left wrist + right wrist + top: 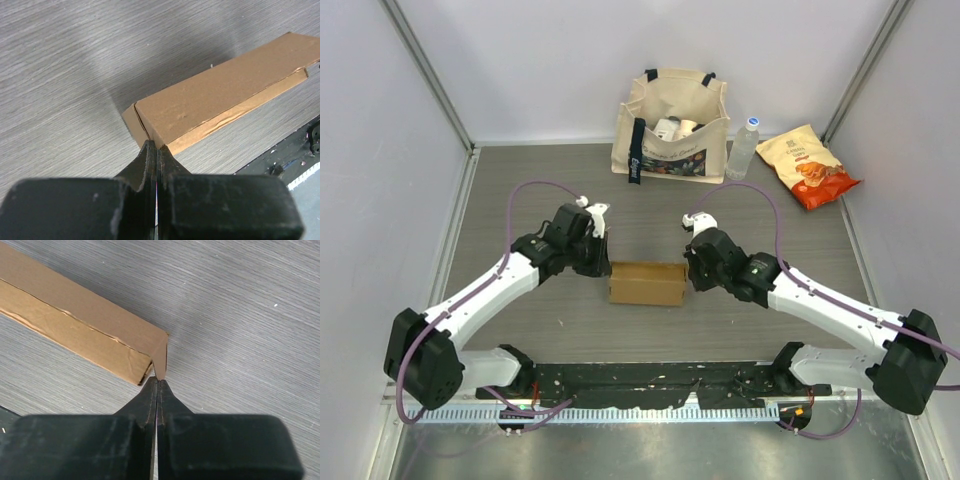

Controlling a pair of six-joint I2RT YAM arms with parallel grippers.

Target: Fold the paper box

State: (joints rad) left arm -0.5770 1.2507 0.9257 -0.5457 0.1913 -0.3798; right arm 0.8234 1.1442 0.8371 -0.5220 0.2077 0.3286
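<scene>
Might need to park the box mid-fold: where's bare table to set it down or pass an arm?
Bare table: between the tote bag and the paper box; left of the tote bag; between box and base rail. Crowded: rear right, bottle and snack packet; both box ends, where left gripper and right gripper sit.

A grey wood-grain table (650, 200) fills a small booth closed in by plain white walls at the back (620, 50), left (370, 200) and right (920, 200). Slanting aluminium posts (430, 75) mark the rear corners. A brushed-metal ledge (650, 455) runs along the near edge. Light is soft and even, and shadows are faint.
</scene>
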